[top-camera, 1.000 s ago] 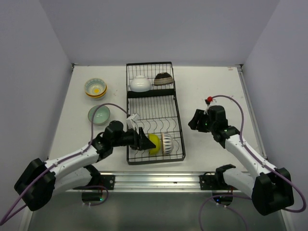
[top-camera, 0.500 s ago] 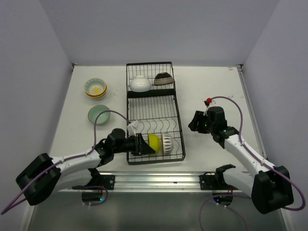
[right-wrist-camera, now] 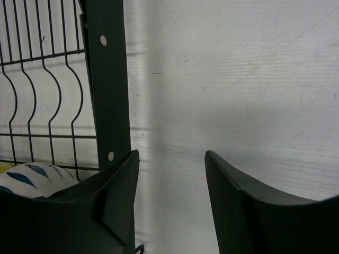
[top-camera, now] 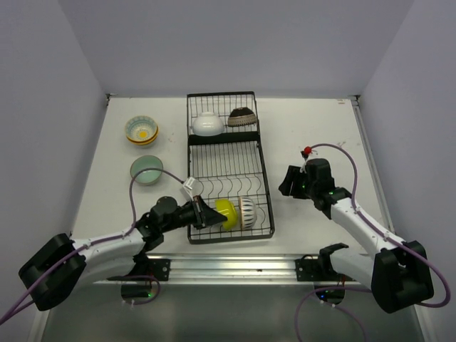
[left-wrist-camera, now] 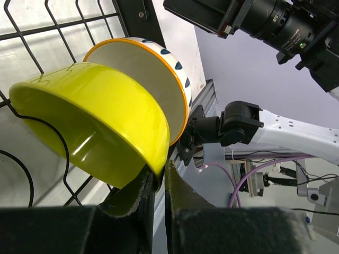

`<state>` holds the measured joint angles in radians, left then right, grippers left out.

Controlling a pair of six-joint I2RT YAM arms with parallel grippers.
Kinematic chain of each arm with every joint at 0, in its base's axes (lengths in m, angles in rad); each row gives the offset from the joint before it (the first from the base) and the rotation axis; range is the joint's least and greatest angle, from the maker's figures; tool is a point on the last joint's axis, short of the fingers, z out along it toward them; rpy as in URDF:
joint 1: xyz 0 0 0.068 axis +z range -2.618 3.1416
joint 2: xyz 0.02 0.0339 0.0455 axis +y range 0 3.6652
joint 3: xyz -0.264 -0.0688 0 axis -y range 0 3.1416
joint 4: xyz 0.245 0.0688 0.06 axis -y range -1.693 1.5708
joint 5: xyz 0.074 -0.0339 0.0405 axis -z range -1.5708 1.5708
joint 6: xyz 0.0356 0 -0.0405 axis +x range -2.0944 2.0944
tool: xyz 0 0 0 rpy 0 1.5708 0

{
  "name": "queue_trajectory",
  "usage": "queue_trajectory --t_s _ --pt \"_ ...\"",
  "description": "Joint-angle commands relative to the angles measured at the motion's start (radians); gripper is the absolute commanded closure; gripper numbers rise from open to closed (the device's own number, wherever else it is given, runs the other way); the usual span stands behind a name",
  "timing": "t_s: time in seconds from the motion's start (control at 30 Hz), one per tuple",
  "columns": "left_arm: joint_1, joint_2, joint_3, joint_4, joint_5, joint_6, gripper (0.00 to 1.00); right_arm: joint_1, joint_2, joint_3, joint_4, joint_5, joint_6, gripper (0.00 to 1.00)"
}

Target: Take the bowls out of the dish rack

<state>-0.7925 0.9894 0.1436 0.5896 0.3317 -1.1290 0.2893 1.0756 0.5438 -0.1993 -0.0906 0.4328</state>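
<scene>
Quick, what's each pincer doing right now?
Left pincer: closed on the yellow bowl, at its rim.
Right pincer: open, holding nothing.

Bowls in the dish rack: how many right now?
4. Small far section: white bowl, dark patterned bowl. Large section, near end: yellow-green bowl and striped bowl, side by side. None looks hidden.

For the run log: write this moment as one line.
phase: grasp | left gripper: shut on yellow-green bowl rim, in dish rack | right gripper: open, empty, beside rack

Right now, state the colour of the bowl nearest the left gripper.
Yellow-green bowl; left wrist view best.
</scene>
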Motion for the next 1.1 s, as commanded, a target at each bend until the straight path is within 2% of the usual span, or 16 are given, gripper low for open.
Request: queue_trajectory --t_s 0.0,0.23,0.3,0.63,1.07 --pt "-0.004 0.02 -0.021 0.065 -0.043 -0.018 1.0 0.005 0.001 -0.008 0.032 0.028 -0.022 0.43" --pt "-0.004 0.032 -0.076 0.165 -0.086 -0.045 1.0 0.004 0.003 -0.008 0.029 0.032 -0.029 0.43" --pt "-0.004 0.023 -0.078 0.222 -0.076 -0.011 1.0 0.004 0.009 -0.008 0.031 0.032 -0.031 0.43" --pt "-0.004 -0.046 -0.047 0.28 -0.094 0.052 1.0 0.005 0.021 -0.005 0.037 0.022 -0.034 0.43" --pt "-0.004 0.001 -0.084 0.476 -0.088 0.055 1.0 0.005 0.021 -0.005 0.037 0.012 -0.037 0.43"
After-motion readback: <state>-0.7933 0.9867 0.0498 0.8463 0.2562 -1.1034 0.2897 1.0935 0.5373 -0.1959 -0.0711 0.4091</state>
